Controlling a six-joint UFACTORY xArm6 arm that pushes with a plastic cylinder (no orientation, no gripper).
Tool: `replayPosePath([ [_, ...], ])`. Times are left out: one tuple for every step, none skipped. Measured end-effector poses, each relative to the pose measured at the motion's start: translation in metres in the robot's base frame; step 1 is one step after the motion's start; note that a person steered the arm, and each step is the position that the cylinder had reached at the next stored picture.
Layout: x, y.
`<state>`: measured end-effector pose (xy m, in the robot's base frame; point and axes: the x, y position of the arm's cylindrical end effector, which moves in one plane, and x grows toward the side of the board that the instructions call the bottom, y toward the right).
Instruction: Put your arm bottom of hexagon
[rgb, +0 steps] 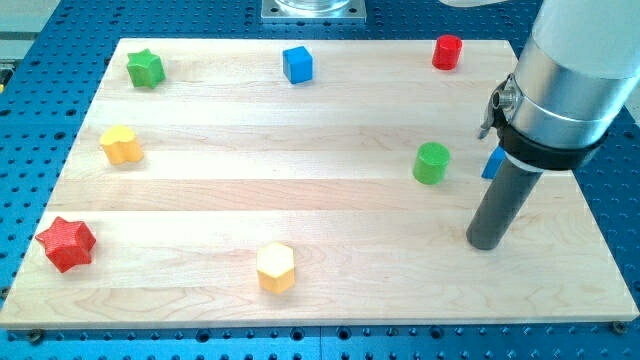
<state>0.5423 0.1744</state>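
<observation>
While the yellow hexagon (276, 267) sits near the worktop's (330, 200) bottom edge (centre-left), little room remains beneath it. Further right, my tip (484, 244) rests well apart, beyond the green cylinder (432, 162); no pincer exists, so its state cannot be told.

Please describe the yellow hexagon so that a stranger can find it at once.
Look at the wooden board, along its edge at the view's bottom, slightly left of centre. There the yellow hexagon stands alone; the other yellow block, near the left edge, is lobed, not six-sided.
</observation>
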Motion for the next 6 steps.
replayPosePath([
  [0.000, 0.007],
  [0.000, 0.009],
  [0.009, 0.011],
  [0.021, 0.007],
  [0.061, -0.034],
  [0.077, -0.099],
])
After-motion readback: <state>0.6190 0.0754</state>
